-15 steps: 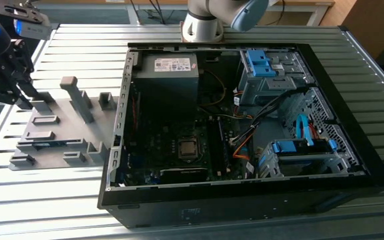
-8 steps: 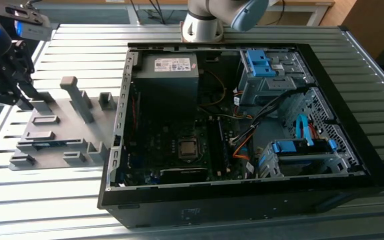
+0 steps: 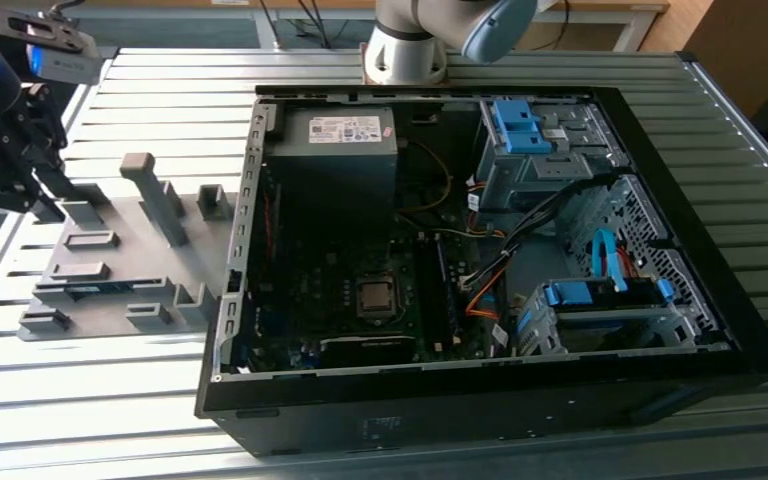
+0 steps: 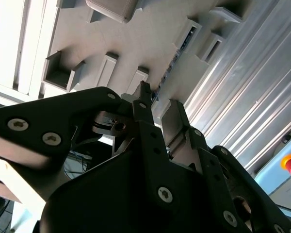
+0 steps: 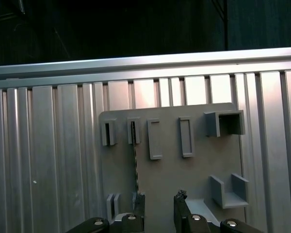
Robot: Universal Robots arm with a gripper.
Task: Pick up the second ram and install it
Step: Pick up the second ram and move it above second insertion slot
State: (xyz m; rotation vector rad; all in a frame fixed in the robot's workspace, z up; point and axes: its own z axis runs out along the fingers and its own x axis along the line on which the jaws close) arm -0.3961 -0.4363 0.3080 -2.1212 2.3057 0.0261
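Observation:
The second ram (image 5: 134, 167) stands on edge in the grey fixture plate (image 5: 184, 179), a thin blue-green strip held between slotted blocks. In the exterior view the ram (image 3: 95, 290) lies near the plate's front left, and in the second wrist view it is a thin dark line (image 4: 173, 60). My gripper (image 5: 160, 199) hangs above the plate, open, with nothing between its fingers (image 5: 179, 196). One fingertip is close beside the ram's near end, and I cannot tell whether it touches. The exterior view has the gripper (image 3: 44, 195) over the plate's far left end. It is also in the second wrist view (image 4: 157, 102).
An open black computer case (image 3: 491, 400) lies at the exterior view's right of the plate, with the motherboard (image 3: 344, 300) and its memory slots (image 3: 440, 290) exposed. Tall grey fixture posts (image 3: 157, 200) rise from the plate. The ribbed metal table (image 3: 117, 400) runs underneath.

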